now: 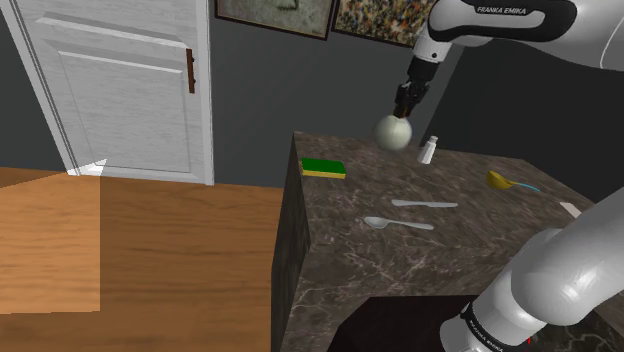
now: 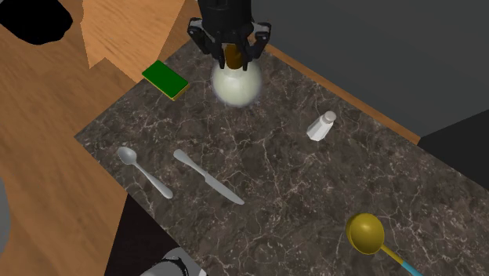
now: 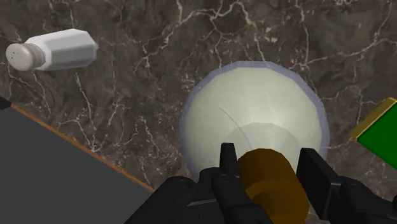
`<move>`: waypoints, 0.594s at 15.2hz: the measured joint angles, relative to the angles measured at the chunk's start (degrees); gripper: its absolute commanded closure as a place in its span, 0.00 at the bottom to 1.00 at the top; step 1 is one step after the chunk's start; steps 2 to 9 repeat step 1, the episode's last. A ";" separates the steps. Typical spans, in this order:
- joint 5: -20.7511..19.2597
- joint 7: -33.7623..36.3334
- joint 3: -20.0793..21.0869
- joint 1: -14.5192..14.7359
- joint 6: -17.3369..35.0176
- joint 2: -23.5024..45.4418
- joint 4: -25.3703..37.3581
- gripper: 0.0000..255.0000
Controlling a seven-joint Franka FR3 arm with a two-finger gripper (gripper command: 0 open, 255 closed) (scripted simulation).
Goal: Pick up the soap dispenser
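Note:
The soap dispenser [image 1: 394, 132] [image 2: 237, 85] [image 3: 254, 121] is a round, pale greenish-white bulb with a brown neck [image 3: 266, 173]. It is near the far edge of the dark marble counter [image 1: 400, 270] [image 2: 274, 180]. My gripper [image 1: 403, 108] [image 2: 233, 53] [image 3: 267, 168] comes down from above and is shut on the brown neck, one black finger on each side. I cannot tell whether the bulb's base touches the counter.
A green sponge [image 1: 323, 168] [image 2: 165, 79] [image 3: 378, 130] lies beside the dispenser, and a white shaker [image 1: 428, 150] [image 2: 321, 125] [image 3: 51, 51] on its other side. A spoon [image 1: 395, 223] [image 2: 145, 172], a knife [image 1: 425, 204] [image 2: 208, 176] and a yellow scoop [image 1: 505, 181] [image 2: 366, 233] lie nearer the stand.

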 measured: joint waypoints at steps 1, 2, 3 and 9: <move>0.05 -0.08 -0.02 0.00 -0.60 0.21 0.80 1.00; 0.05 -0.08 -0.02 0.00 -0.60 0.21 0.80 1.00; 0.05 -0.08 -0.02 0.00 -0.60 0.21 0.80 1.00; 0.05 -0.08 -0.02 0.00 -0.60 0.21 0.80 1.00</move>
